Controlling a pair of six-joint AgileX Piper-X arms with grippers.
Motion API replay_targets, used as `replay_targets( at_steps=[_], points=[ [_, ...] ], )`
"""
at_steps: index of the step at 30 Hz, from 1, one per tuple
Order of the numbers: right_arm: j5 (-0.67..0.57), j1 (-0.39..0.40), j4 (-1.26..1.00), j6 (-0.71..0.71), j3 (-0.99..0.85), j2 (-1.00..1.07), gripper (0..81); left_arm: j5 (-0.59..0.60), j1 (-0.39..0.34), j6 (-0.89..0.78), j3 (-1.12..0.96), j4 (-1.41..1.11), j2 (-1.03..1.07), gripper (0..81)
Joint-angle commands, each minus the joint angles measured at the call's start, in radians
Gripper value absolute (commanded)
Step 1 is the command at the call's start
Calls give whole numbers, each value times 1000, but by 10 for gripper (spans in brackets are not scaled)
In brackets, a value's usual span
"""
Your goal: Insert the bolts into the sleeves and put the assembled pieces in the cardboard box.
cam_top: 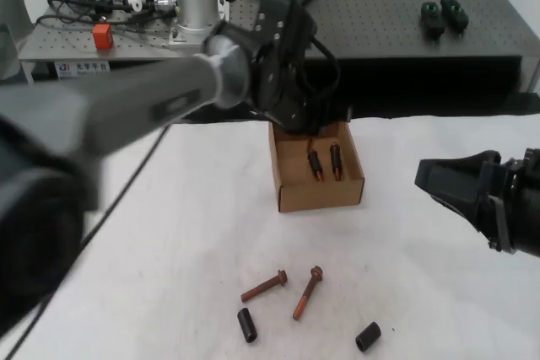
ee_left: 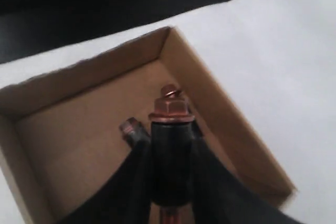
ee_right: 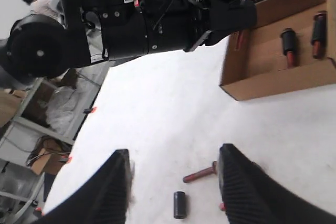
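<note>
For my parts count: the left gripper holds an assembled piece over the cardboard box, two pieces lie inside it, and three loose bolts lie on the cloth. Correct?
Not quite. The high view shows two loose bolts on the cloth, not three. The rest stands: the left gripper holds an assembled piece over the cardboard box, and two pieces lie inside it.

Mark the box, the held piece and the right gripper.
box [cam_top: 321,194], high view, front wall.
held piece [ee_left: 169,161], left wrist view, black sleeve.
right gripper [ee_right: 174,151], right wrist view, midway between its fingertips.
</note>
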Motion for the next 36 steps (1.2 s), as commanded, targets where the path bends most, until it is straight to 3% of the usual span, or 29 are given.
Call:
replay_targets(
  at_steps=[1,7,14,16,20,23,26,31,36],
  points=[
    [24,1,18,-15,-6,-8,384,-36,16,59,-251,186,150,6],
    [83,1,94,-71,-6,-4,384,-36,20,60,-355,286,218,26],
    [122,13,174,-104,-32,59,356,-34,20,58,-355,340,218,354],
    [147,39,244,-147,-67,99,355,-34,20,58,-357,356,209,386],
    [231,119,389,-242,-154,203,355,-41,25,90,-357,402,138,326],
    [307,191,497,-261,-225,313,355,-117,37,131,-346,446,47,257],
    [329,246,559,-270,-283,422,355,-195,57,141,-280,468,-46,243],
    [386,315,579,-244,-345,575,355,-250,103,144,9,391,-248,242],
    [395,327,577,-93,-353,665,371,-235,123,125,401,236,-479,242]
  ],
)
